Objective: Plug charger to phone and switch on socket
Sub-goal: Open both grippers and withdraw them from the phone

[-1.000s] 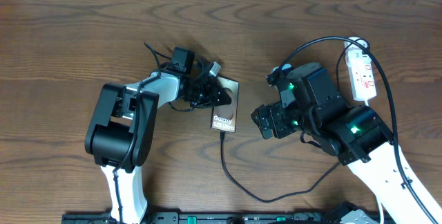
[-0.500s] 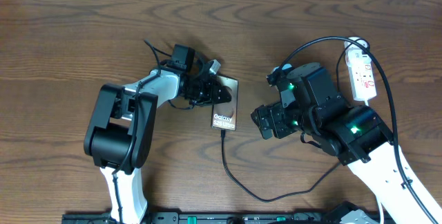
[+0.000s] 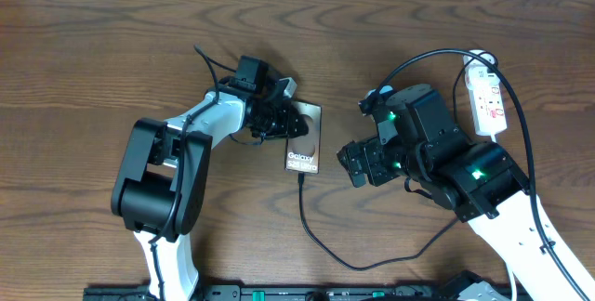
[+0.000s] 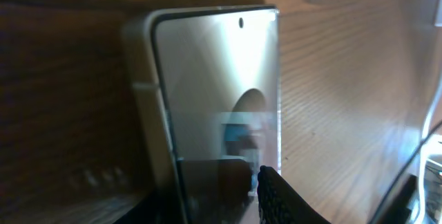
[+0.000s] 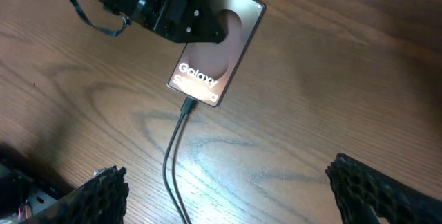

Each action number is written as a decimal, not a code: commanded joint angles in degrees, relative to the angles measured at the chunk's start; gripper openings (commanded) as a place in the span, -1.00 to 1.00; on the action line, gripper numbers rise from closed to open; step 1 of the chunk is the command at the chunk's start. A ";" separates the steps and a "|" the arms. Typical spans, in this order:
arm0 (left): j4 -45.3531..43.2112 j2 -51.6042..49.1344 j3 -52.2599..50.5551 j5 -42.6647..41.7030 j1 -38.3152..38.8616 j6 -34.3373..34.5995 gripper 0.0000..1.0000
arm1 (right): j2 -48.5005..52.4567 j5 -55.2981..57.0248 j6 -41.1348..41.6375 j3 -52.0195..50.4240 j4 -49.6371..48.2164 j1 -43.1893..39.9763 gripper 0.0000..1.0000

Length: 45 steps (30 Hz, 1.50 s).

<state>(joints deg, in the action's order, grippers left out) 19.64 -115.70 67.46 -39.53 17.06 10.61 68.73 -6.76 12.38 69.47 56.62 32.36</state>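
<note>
The dark grey phone with white "Galaxy" lettering lies at the table's middle; it also shows in the right wrist view and close up in the left wrist view. My left gripper reaches in from the left and is part open at the phone's upper left part, one finger on its face. The thin black charger meets the phone's lower end and loops down and right under my right arm. My right gripper is open and empty right of the phone. The white socket strip lies at the far right.
A thick black robot cable arcs over my right arm and past the strip. A black cord curls at the strip's top end. Bare wood table lies to the left and back.
My left wrist has shifted a little, still on the phone. The phone has barely moved. The right arm has not moved.
</note>
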 commanded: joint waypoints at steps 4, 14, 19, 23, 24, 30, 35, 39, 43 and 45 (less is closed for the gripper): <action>2.82 -3.61 -2.14 17.64 -0.59 -0.96 -0.30 | -0.35 0.44 -0.42 0.92 -0.09 -0.28 0.87; 3.52 -3.63 -2.14 19.74 -0.59 -0.96 -0.30 | 1.60 0.42 -0.37 0.92 -0.02 -0.28 0.87; 3.48 -3.63 -2.14 19.76 -0.59 -0.96 -0.30 | 2.05 0.42 -0.35 0.92 -0.20 -0.28 0.87; 3.72 -3.61 -2.14 22.36 -0.59 -0.96 -0.30 | 2.12 0.44 -0.35 0.92 -0.20 -0.28 0.86; 3.96 -3.61 -2.12 23.23 -0.59 -0.96 -0.30 | 2.12 0.44 -0.35 0.92 -0.20 -0.28 0.85; 12.07 0.52 -0.85 35.89 -1.16 -0.94 -0.15 | 2.12 1.84 0.76 0.92 0.92 -0.31 0.50; 20.24 12.81 -0.24 42.64 -1.46 -0.94 -0.13 | 2.12 3.76 9.07 0.92 1.03 -2.14 -0.61; 23.26 26.23 -0.26 42.80 -1.33 0.37 -0.06 | 2.12 7.61 13.35 0.92 1.36 -5.70 -0.93; 24.96 40.35 -0.26 42.82 -0.76 1.07 0.11 | 2.12 15.15 21.53 0.92 4.61 -12.09 -0.97; 25.62 46.18 -0.42 42.82 -0.28 1.07 0.22 | 2.36 16.83 24.11 0.92 5.66 -16.57 -0.97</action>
<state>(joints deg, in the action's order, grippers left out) 44.12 -75.53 66.61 1.32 16.08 10.85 70.87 3.51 28.86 69.49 61.56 20.47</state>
